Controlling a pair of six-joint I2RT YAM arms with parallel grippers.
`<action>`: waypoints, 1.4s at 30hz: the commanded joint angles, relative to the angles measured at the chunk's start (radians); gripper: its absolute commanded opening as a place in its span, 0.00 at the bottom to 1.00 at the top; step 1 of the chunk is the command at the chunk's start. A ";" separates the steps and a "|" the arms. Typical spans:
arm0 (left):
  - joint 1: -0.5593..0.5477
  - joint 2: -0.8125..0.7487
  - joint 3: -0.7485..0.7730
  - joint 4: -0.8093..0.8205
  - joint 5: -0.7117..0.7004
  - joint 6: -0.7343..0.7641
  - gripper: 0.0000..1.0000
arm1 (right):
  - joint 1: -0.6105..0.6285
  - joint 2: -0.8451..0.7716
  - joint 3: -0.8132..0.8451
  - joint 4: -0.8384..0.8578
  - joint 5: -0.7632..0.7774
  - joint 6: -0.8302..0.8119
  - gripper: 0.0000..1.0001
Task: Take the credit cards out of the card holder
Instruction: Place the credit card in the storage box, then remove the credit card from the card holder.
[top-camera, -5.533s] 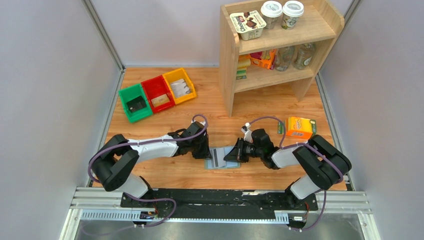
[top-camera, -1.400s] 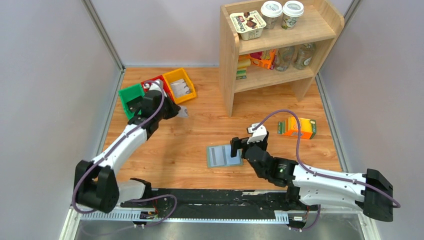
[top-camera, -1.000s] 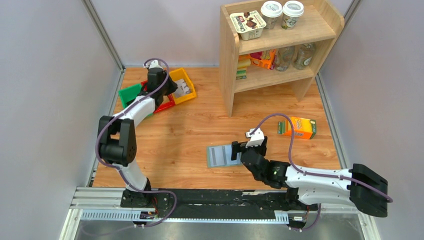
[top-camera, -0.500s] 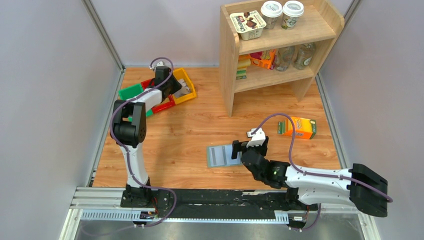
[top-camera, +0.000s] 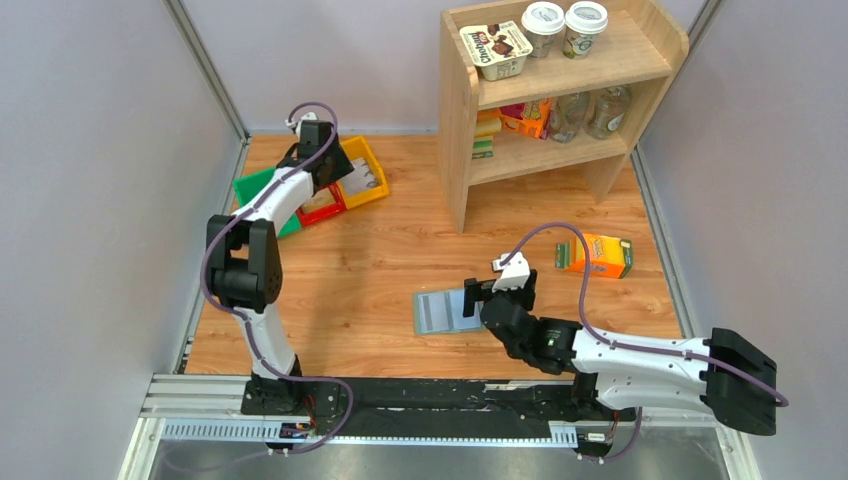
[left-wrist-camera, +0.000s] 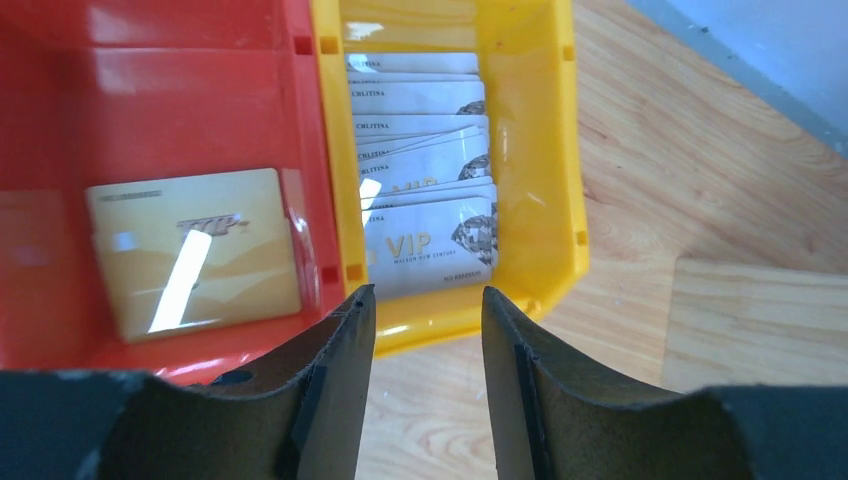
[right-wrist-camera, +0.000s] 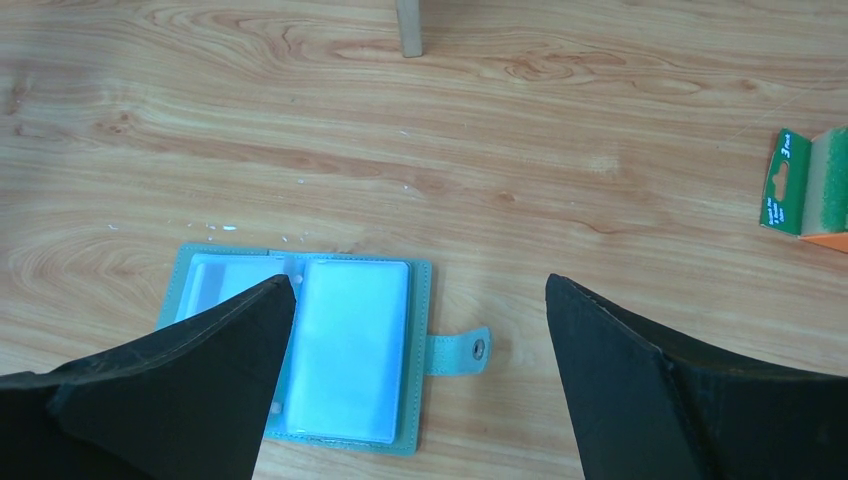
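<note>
The left end effector (left-wrist-camera: 426, 295) of a 2-arm robot hangs over the far-left corner of the wooden counter (top-camera: 400, 250). Its 2 black fingers are slightly parted and released, with nothing between them. Just beyond the fingertips sits a yellow plastic bin (left-wrist-camera: 545, 150) holding a fanned stack of silver VIP cards (left-wrist-camera: 425, 240). Touching that bin on its left in the wrist view, a red plastic bin (left-wrist-camera: 200, 70) holds 1 gold VIP card (left-wrist-camera: 195, 255) lying flat. A green plastic bin (top-camera: 252, 190) stands on the red bin's other side, partly hidden by the arm.

Well apart from the bins, near the middle of the counter, the small flat teal-green 2-leaf card holder (right-wrist-camera: 350, 350) lies open with its pale blue inner panels facing up. Its snap tab (right-wrist-camera: 465, 350) sticks out from the right edge. The right end effector (right-wrist-camera: 418, 282) is spread wide and empty at the holder. 1 finger crosses in front of the left leaf and the other is over bare wood past the tab. Neither finger touches the holder.

An orange carton with green ends (top-camera: 595, 255) lies toward the counter's right side, near the foot of a pale wooden 2-tier shelf (top-camera: 560, 90).
</note>
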 joint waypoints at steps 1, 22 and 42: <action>-0.002 -0.175 0.007 -0.097 -0.017 0.081 0.52 | -0.003 -0.013 0.108 -0.128 -0.022 0.044 1.00; -0.373 -0.869 -0.696 -0.189 0.161 -0.097 0.52 | -0.002 0.386 0.516 -0.531 -0.439 0.123 1.00; -0.396 -0.946 -0.944 0.000 0.307 -0.225 0.52 | -0.054 0.687 0.619 -0.558 -0.535 0.161 1.00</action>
